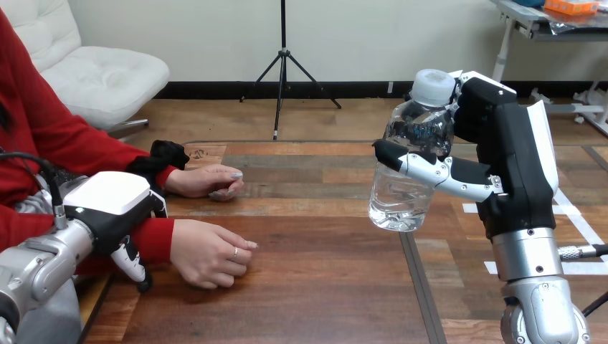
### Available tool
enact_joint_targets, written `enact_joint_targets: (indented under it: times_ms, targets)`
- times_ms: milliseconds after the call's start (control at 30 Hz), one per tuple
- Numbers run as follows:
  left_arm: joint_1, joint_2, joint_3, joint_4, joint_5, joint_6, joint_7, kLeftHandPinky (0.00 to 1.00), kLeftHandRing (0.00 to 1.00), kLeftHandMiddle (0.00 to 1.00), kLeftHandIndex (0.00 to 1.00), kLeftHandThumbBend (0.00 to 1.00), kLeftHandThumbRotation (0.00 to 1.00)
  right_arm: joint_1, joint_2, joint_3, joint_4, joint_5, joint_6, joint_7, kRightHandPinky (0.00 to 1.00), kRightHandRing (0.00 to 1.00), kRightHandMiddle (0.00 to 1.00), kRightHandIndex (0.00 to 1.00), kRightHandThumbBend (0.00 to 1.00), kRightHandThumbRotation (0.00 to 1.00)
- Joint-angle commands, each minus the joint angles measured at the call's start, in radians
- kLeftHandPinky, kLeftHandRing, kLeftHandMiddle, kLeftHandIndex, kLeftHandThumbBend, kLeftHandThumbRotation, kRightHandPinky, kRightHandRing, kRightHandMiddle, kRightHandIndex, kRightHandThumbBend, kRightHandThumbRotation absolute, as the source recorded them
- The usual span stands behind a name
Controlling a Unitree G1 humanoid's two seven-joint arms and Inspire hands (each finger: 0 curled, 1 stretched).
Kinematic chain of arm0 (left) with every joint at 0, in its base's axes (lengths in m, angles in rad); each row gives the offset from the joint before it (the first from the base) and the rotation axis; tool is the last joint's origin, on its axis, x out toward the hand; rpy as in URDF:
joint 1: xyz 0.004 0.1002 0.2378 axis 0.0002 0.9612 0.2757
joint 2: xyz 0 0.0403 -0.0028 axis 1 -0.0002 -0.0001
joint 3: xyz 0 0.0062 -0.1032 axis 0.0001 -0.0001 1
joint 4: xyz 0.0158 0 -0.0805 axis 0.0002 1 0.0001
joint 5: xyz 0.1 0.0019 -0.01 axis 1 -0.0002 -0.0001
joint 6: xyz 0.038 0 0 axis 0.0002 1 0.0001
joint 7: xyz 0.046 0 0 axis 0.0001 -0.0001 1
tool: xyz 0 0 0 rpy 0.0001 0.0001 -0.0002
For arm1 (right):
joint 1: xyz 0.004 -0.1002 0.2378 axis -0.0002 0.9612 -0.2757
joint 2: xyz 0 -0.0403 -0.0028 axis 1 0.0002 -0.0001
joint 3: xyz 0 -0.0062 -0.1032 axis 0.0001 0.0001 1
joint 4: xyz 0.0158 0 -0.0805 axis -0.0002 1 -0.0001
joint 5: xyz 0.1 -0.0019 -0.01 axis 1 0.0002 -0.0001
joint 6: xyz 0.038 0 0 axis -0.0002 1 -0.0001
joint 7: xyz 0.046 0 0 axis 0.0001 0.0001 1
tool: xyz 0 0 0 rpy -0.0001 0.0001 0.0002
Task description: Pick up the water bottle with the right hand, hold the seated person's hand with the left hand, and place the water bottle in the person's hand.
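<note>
Water bottle [410, 168]: clear, tilted, raised above the table [323, 287]; well apart from the person's hand [208, 254] | right hand [502, 165]: fingers and thumb wrapped round it | left hand [115, 208]: at the person's wrist [163, 240]; grasp cannot be told | risk: receiving hand palm-down; bottle may drop on release

Wooden tabletop [323, 287], dark reddish-brown planks, grain running across; dark seam [419, 287] cutting through it right of middle; white tape lines [573, 215] on surface near right edge; person's farther hand [208, 183] resting on tabletop at left, loosely curled.
</note>
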Motion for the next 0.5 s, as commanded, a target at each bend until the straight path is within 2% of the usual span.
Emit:
enact_joint_targets:
  times_ms: [0, 200, 467]
  targets:
    - [-0.03, -0.024, -0.002, 0.015, -0.015, -0.005, 0.018, 0.51, 0.53, 0.57, 0.59, 0.86, 0.05, -0.087, 0.008, 0.003, -0.055, 0.02, -0.008, 0.003, 0.26, 0.31, 0.48, 0.49, 0.78, 0.0]
    - [-0.026, -0.026, 0.002, 0.015, -0.02, -0.027, 0.034, 0.48, 0.51, 0.55, 0.57, 0.86, 0.04, -0.096, 0.006, 0.004, -0.042, 0.015, -0.012, 0.008, 0.26, 0.32, 0.48, 0.49, 0.78, 0.0]
    - [-0.024, -0.031, 0.015, 0.016, -0.039, -0.049, 0.024, 0.46, 0.49, 0.53, 0.55, 0.85, 0.07, -0.11, 0.005, 0.006, -0.024, 0.001, -0.021, 0.005, 0.27, 0.33, 0.48, 0.5, 0.79, 0.0]
